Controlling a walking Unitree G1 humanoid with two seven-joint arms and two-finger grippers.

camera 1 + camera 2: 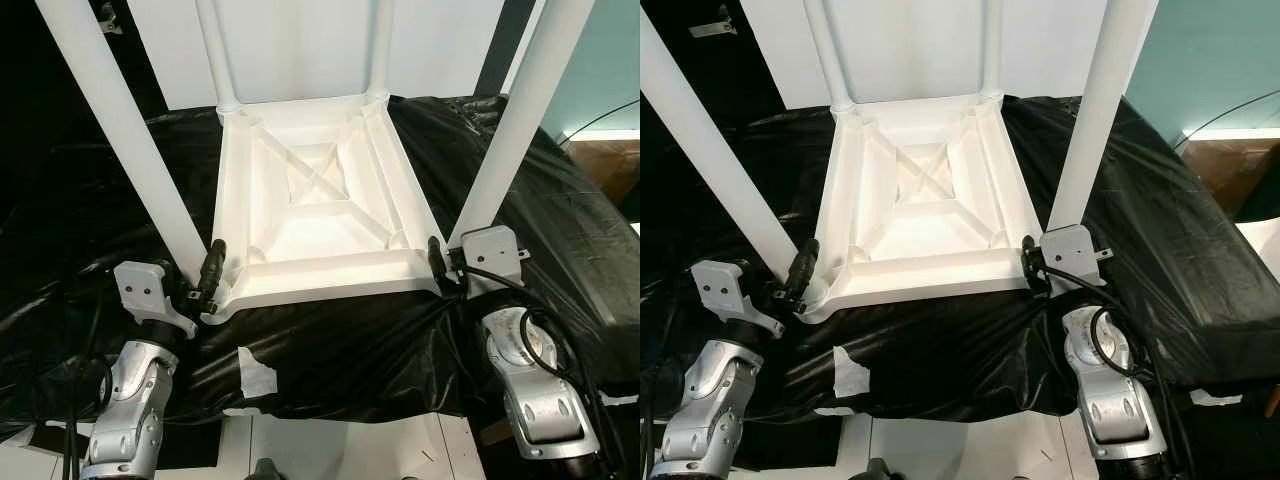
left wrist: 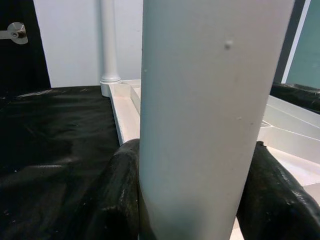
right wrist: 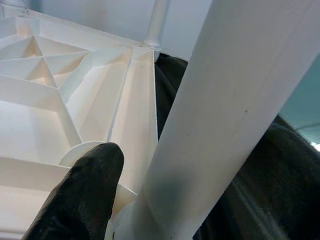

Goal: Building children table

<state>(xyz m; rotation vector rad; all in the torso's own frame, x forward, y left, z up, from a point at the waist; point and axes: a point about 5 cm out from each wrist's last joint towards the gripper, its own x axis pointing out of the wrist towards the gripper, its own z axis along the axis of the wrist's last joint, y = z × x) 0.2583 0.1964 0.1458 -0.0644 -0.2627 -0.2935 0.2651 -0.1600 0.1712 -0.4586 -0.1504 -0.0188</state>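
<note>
Tabletop (image 1: 320,210) is being kept upside down on a black-covered counter (image 1: 560,230).
Near left leg is being gripped by left hand (image 1: 208,272); right hand is open at near right leg (image 1: 510,130).

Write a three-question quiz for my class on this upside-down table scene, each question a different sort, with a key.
1. True or false: the white tabletop lies underside up on the black plastic sheet.
2. How many legs stand in its corner sockets?
3. The left tool grips: A) the near left leg B) the tape patch C) a far leg.

Key: 1 true. 2 four. 3 A; the right tool is at the near right leg.
</note>
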